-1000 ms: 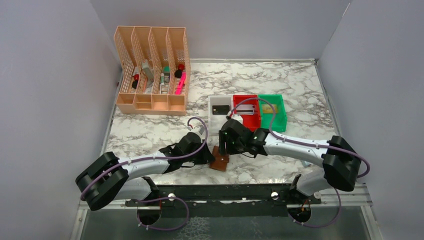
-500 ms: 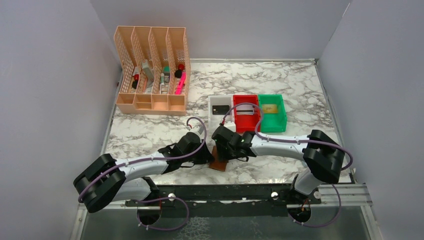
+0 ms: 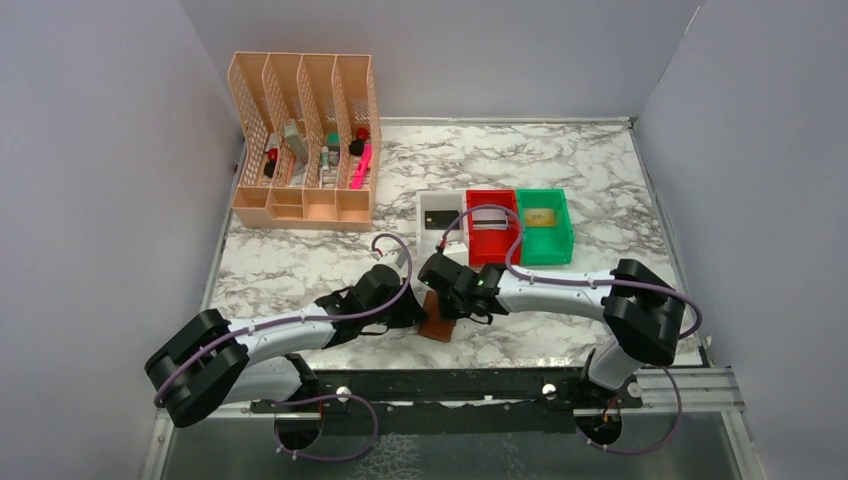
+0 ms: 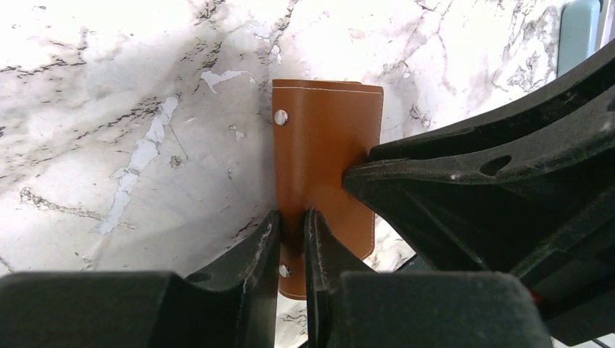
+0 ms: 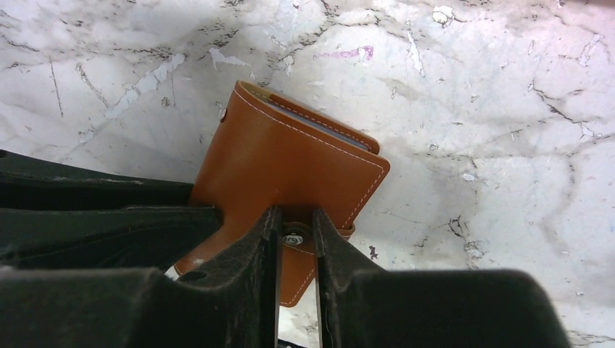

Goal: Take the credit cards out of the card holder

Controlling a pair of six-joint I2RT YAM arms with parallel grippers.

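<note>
The card holder (image 3: 438, 322), brown leather and folded nearly shut, sits on the marble near the front edge. My left gripper (image 4: 292, 221) is shut on one edge of the card holder (image 4: 326, 138), close to a rivet. From the other side my right gripper (image 5: 296, 221) pinches the snap tab of the card holder (image 5: 283, 156). A pale edge (image 5: 312, 123) shows in its slit; I cannot tell whether it is a card. Credit cards lie in the bins: a black one (image 3: 440, 220), a silvery one (image 3: 492, 218) and a gold one (image 3: 540, 216).
White bin (image 3: 425, 205), red bin (image 3: 478, 245) and green bin (image 3: 566, 235) stand in a row just behind the holder. A peach mesh organizer (image 3: 303, 140) with pens stands at the back left. A light-blue object (image 4: 578, 32) lies to the right. Grey walls enclose the table.
My right arm has come down onto the card holder, and its jaws have closed from wide apart onto the snap tab. The left gripper has kept its hold without moving.
</note>
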